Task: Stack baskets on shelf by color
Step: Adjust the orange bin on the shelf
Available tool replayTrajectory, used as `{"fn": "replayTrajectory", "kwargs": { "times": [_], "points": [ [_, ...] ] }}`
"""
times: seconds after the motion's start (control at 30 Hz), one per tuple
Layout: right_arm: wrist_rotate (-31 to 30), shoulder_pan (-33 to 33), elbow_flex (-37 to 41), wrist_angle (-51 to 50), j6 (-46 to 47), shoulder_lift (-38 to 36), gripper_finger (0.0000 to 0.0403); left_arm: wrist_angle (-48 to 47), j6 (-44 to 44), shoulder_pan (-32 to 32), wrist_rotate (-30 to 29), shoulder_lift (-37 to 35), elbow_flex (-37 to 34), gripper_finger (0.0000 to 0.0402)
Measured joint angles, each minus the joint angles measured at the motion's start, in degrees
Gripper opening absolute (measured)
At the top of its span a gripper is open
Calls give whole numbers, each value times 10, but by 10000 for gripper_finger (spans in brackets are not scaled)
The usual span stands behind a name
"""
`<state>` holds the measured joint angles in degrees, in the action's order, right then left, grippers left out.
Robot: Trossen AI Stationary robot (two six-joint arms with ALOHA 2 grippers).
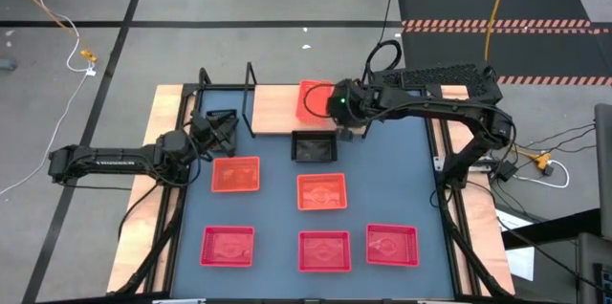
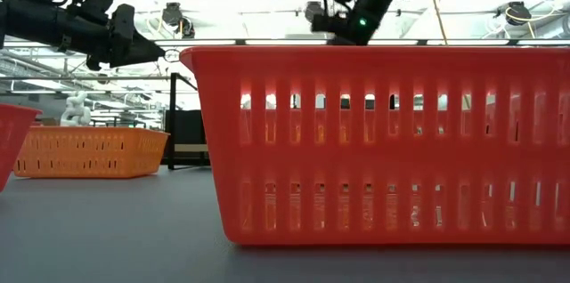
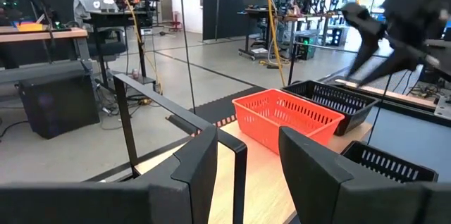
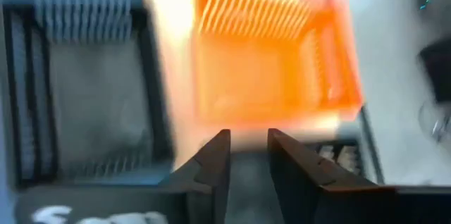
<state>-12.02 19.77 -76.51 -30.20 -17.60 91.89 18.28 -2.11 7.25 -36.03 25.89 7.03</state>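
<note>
Right tool (image 1: 346,132) above shelf (image 1: 273,111), beside red basket (image 1: 316,100)

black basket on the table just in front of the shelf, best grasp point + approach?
Judging by the high view, the black basket sits upright and open-topped on the blue tabletop, so pinch one thin mesh wall at the rim, one finger inside, one outside, coming straight down. The near long wall faces open table, away from the shelf. The right gripper hovers nearest.
</note>
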Motion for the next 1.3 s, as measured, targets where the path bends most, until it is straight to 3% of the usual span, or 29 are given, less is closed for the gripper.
{"fn": "replayTrajectory", "kwargs": {
  "times": [0.13, 0.3, 0.6, 1.0, 1.3],
  "points": [
    [5, -4, 7, 124, 1, 17, 118, 6, 0, 0, 0, 0, 0, 152],
    [37, -12, 12, 191, -12, 62, 144, 9, 1, 0, 0, 0, 0, 152],
    [34, -11, 12, 171, -16, 104, 175, 5, 3, -2, 1, 0, 0, 152],
    [34, -7, 14, 143, -33, 104, 141, 3, 4, -2, 2, 0, 0, 152],
    [33, -6, 53, 184, -39, 99, 111, 5, 2, -2, 2, 0, 0, 152]
  ]
}}
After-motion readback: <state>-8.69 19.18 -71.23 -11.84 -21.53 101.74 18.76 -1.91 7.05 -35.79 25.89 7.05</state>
